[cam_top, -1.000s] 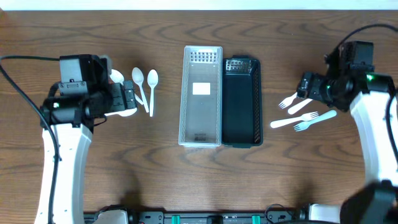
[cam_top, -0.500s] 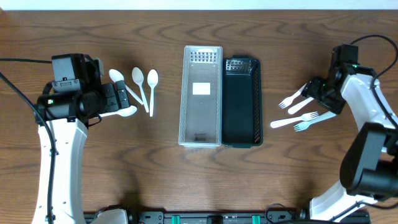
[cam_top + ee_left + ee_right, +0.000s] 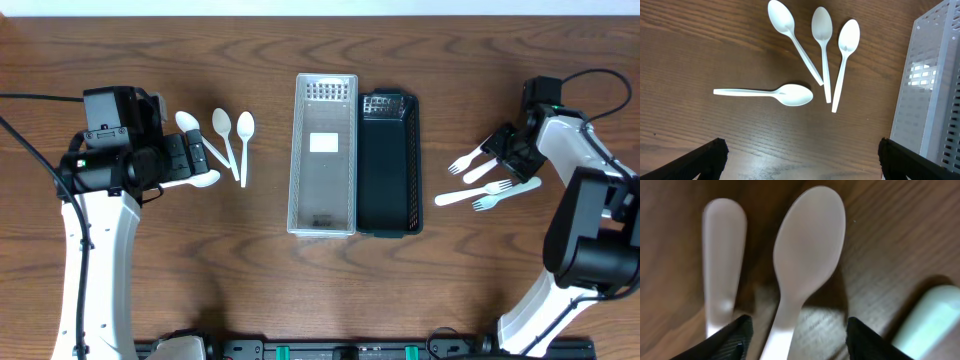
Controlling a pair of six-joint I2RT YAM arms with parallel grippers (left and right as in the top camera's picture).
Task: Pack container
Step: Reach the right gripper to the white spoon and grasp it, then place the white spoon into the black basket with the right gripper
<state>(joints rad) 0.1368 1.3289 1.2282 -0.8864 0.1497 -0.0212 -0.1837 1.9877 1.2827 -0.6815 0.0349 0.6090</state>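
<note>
Several white plastic spoons (image 3: 222,124) lie left of the baskets, fanned out in the left wrist view (image 3: 790,94). My left gripper (image 3: 203,158) hovers over them, open wide (image 3: 802,162) with only bare wood between its fingers. Several white forks (image 3: 478,194) lie at the right. My right gripper (image 3: 505,150) is low over them. In the right wrist view its fingers (image 3: 742,335) stand either side of one fork handle (image 3: 807,250) without touching it, and it is closing (image 3: 797,340). A clear grey basket (image 3: 297,150) and a black basket (image 3: 417,160) stand side by side at the centre.
The grey basket's wall (image 3: 932,85) is close to the right of the left gripper. Two more fork handles lie beside the right gripper, a white one (image 3: 724,255) and a pale one (image 3: 930,320). A cable (image 3: 30,150) loops behind the left arm.
The right arm swung its gripper down onto the fork handles and its jaws narrowed. The left arm shifted slightly left early on, uncovering a spoon, then held still.
</note>
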